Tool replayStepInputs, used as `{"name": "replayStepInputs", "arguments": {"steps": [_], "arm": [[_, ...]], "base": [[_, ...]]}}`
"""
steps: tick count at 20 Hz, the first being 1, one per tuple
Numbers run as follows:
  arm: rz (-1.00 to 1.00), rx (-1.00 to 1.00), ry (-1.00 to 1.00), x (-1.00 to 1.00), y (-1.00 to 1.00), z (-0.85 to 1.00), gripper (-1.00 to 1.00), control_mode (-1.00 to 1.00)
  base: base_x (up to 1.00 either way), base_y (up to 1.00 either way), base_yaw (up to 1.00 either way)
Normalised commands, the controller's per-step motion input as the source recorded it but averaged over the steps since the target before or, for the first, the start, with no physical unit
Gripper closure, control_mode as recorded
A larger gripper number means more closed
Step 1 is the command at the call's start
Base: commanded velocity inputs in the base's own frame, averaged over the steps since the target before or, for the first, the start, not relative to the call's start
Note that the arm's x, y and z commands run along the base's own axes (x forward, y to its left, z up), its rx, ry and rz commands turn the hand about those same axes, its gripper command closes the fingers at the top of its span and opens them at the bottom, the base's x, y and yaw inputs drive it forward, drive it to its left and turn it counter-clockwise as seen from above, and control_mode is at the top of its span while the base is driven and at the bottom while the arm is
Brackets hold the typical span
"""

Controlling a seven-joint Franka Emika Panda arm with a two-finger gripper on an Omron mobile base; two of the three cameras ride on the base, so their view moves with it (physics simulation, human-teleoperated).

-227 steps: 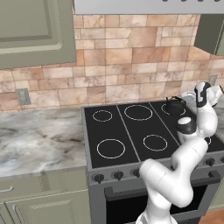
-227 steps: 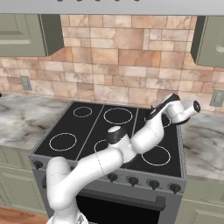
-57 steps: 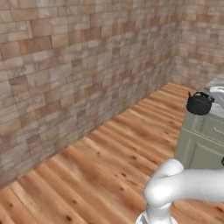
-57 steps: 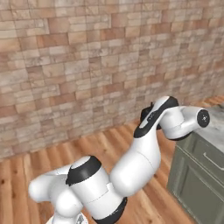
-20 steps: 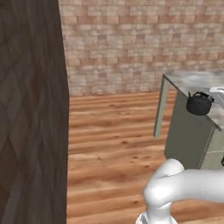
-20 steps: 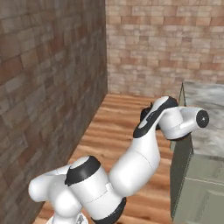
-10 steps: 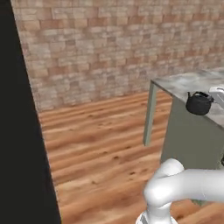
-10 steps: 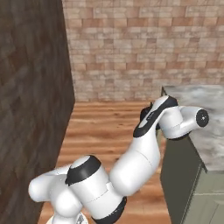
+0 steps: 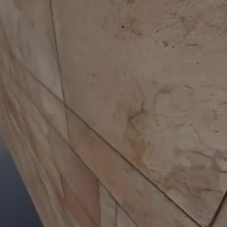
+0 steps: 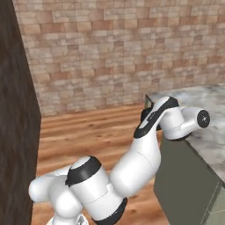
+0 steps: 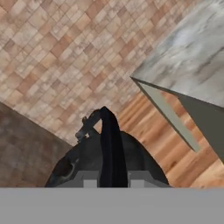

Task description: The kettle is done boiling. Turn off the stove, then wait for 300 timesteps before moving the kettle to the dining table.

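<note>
Kettle (image 11: 107, 159) hangs by its arched handle in the clamped hand (image 11: 107, 180), carried near the marble table (image 10: 206, 127) corner; I'd keep it level and clear the edge before lowering it.

A brick wall (image 10: 110, 48) of tan, pink and brown blocks spans the top and middle of the right base view, with a wooden plank floor (image 10: 92, 132) of warm orange-brown boards below it. A dark brown panel (image 10: 15, 132) runs down the left edge of that frame. The left base view shows a close, blurred tan stone surface (image 9: 133, 88) with diagonal seams and a dark blue-grey patch (image 9: 11, 190) at lower left.
</note>
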Motion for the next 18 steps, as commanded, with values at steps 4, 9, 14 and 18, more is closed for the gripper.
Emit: {"name": "replayStepInputs", "arguments": {"steps": [4,9,14,18], "arm": [[0.0,0.0,0.0,0.0,0.0,0.0,1.0,1.0],[0.0,0.0,0.0,0.0,0.0,0.0,1.0,1.0],[0.0,0.0,0.0,0.0,0.0,0.0,1.0,1.0],[0.0,0.0,0.0,0.0,0.0,0.0,1.0,1.0]], "base": [[0.73,0.7,-0.43],[0.73,0.72,-0.42],[0.71,0.75,-0.41],[0.69,0.78,-0.39]]}}
